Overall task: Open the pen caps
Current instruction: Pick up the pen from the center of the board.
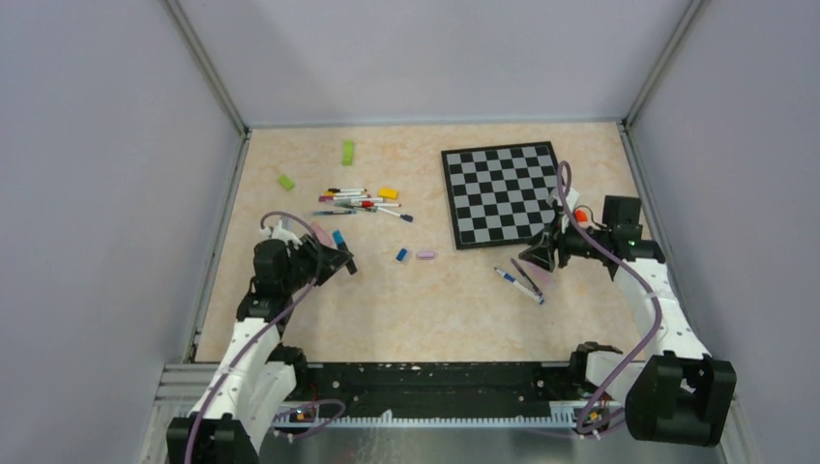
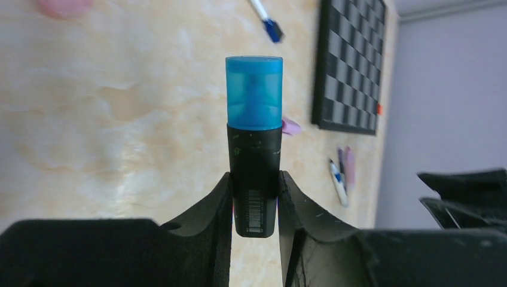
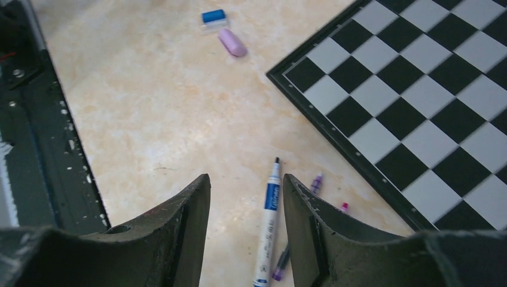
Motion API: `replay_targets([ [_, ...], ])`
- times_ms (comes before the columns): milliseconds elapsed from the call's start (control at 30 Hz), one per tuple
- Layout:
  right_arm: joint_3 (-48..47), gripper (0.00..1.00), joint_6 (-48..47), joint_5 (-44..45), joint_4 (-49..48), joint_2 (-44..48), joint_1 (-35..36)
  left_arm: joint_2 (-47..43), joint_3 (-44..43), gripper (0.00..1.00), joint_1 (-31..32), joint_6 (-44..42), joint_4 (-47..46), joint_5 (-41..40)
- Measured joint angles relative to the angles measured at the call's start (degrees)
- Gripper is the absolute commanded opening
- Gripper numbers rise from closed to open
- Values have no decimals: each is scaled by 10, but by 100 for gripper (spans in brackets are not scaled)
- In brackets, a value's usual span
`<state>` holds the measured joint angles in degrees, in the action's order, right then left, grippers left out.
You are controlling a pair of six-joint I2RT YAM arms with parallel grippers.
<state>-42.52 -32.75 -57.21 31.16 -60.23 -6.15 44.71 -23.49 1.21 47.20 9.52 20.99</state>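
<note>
Top view. Beige marbled bench (image 1: 454,319), with a chessboard (image 1: 503,193) at the far right. A bunch of pens (image 1: 360,201) lies left of the board. A yellow block (image 1: 388,193) sits at its right edge and green blocks (image 1: 347,152) lie beyond it, towards the back and the left. A loose blue cap (image 1: 401,255) and a loose pink cap (image 1: 425,255) lie just beside each other mid-bench. The left fingers (image 1: 334,259) are at the left side of the bench, carrying a dark marker (image 1: 340,253) whose capped end (image 1: 338,238) shows blue. The right fingers (image 1: 540,253) are off the near corner of the chessboard, close to two pens (image 1: 519,282) that lie side by side on the bench.

Left wrist view. The left fingers are narrow and clamped on the dark marker's barrel from both sides. The barcode end sits low between them. The translucent blue cap is seated on the barrel and stands clear above the fingertips, above the bench.

Right wrist view. The right fingers stand apart with nothing gripped. Through the gap, a white pen with a blue label lies flat on the bench, its dark tip bare and pointing away. A second pen with purple ends lies just beside it, partly hidden by the right-hand finger. The chessboard edge runs close by. The two loose caps show further off.
</note>
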Motion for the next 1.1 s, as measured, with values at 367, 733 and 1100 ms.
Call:
replay_targets([
  [367,17,56,9,-93,-1,1,54,-70,99,0,219,117,-274,3],
  [733,-26,65,35,-104,53,26,113,84,80,0,459,139,-433,-195],
  [1100,-42,73,149,-6,33,20,215,245,-36,0,621,156,-471,-414],
])
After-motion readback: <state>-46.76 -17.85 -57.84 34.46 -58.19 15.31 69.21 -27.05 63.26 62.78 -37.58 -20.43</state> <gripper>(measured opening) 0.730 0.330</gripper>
